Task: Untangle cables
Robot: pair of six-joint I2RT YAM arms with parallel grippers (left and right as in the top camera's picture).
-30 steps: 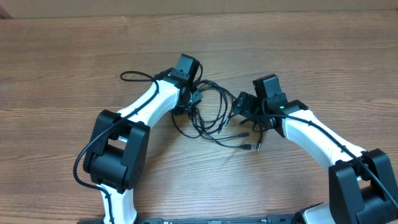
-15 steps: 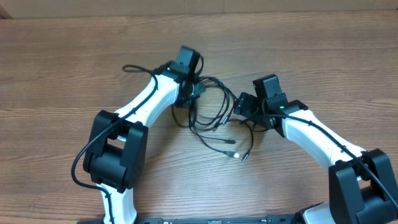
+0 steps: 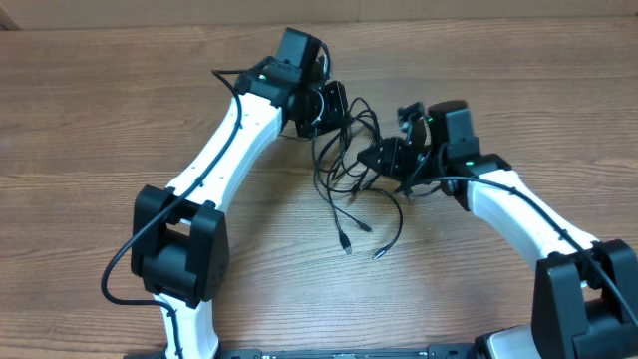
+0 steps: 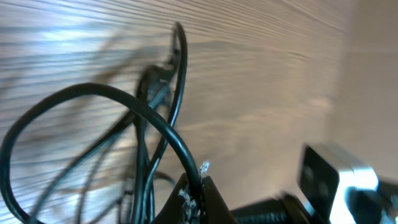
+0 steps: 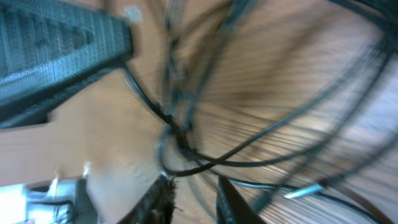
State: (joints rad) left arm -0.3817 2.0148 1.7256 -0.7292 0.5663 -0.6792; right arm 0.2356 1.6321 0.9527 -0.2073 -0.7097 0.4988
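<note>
My overhead view looks down at a slant on the wooden tabletop [image 3: 100,120] from well above, with both arm bases at its near edge and its far edge along the top. The left wrist camera sits very close behind the left gripper [image 4: 196,194], looking low across the wood, and the right wrist camera peers just as close, blurred, past the right gripper [image 5: 194,202]. All three views share the cables [image 3: 344,189] near the tabletop's middle.

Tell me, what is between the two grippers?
A tangle of thin black cables stretches between the left gripper and the right gripper. The overhead view shows it best.
</note>
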